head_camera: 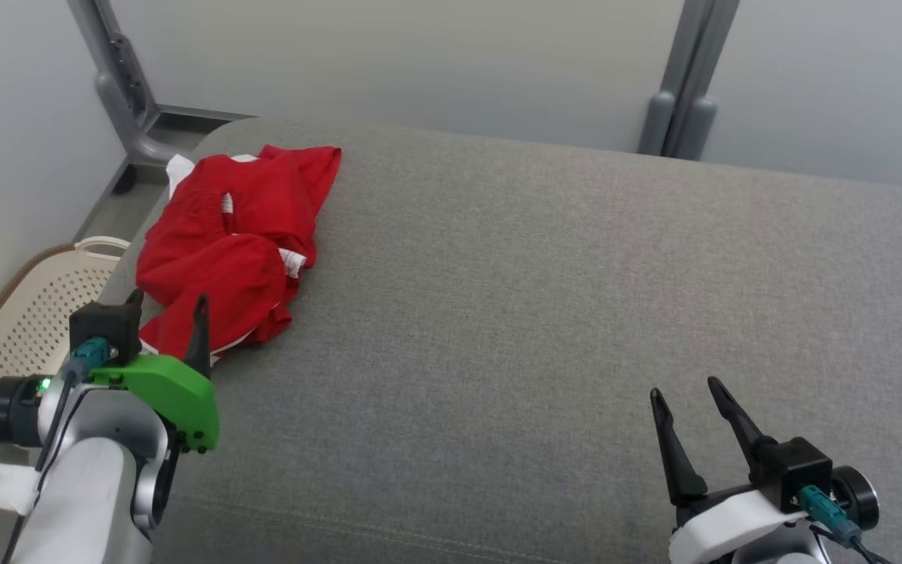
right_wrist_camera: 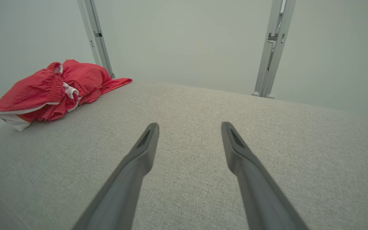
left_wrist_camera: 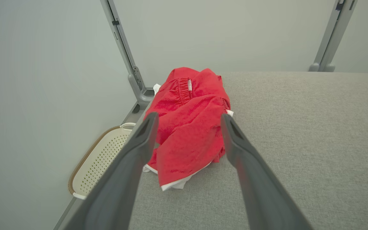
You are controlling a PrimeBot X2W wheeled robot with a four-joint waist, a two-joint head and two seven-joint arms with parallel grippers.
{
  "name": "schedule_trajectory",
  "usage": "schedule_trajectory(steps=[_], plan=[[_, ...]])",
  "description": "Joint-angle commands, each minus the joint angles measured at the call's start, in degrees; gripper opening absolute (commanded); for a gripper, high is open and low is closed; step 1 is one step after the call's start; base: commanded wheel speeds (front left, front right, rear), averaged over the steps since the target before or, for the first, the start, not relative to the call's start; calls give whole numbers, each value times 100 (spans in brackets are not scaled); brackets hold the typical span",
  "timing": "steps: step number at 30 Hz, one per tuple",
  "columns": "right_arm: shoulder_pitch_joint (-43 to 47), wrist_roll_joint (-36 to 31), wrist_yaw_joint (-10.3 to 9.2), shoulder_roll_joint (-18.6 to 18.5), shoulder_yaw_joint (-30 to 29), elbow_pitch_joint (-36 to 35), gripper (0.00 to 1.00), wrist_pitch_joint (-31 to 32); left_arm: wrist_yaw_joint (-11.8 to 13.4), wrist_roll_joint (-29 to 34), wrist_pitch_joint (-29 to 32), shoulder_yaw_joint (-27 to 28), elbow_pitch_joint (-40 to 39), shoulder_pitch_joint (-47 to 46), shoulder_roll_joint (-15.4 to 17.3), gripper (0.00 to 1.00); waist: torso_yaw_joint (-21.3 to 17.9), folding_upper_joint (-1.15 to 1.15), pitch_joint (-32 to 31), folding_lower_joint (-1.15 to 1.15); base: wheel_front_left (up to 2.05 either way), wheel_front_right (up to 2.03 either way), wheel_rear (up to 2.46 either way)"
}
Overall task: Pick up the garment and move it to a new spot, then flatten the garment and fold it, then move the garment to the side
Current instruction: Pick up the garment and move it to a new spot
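Red with white trim, the garment (head_camera: pixel 232 235) is seen crumpled in a heap at the far left corner of the grey fabric surface (head_camera: pixel 545 313), close along its left edge. The left gripper (head_camera: pixel 167 307) is found at that same left edge, just on the near side of the heap, with its fingers pointed at the cloth. In the left wrist view the garment (left_wrist_camera: pixel 187 140) is framed between the two fingers, which are spread wide apart; nothing is clamped, and whether a fingertip brushes the near fold cannot be told. The right gripper (head_camera: pixel 684 389) is held over the near right part of the surface, well apart from the garment, its fingers likewise spread wide and nothing gripped or touched. A cream perforated basket (head_camera: pixel 28 313) is seen on the floor beside the left edge.
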Motion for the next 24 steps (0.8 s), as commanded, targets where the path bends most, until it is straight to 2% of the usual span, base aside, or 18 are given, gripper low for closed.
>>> schedule_trajectory(steps=[1,12,19,24], plan=[[-114,-43,-2,-25,7,-4,100,-16,-49,18,11,-2,162,-180,19,100,-334,0,334,0,0,0,0],[-456,-180,-2,-25,-14,-71,100,-16,-142,-77,-18,86,1738,-1253,166,100,-1147,0,1196,0,0,0,0],[-572,-235,-2,-22,-15,-117,100,-16,-16,-52,-84,143,2287,-1573,298,100,-1394,0,1545,0,0,0,0],[-636,-257,-2,-22,7,-153,100,-16,179,-25,-161,192,2655,-1749,344,100,-1477,0,1708,0,0,0,0]])
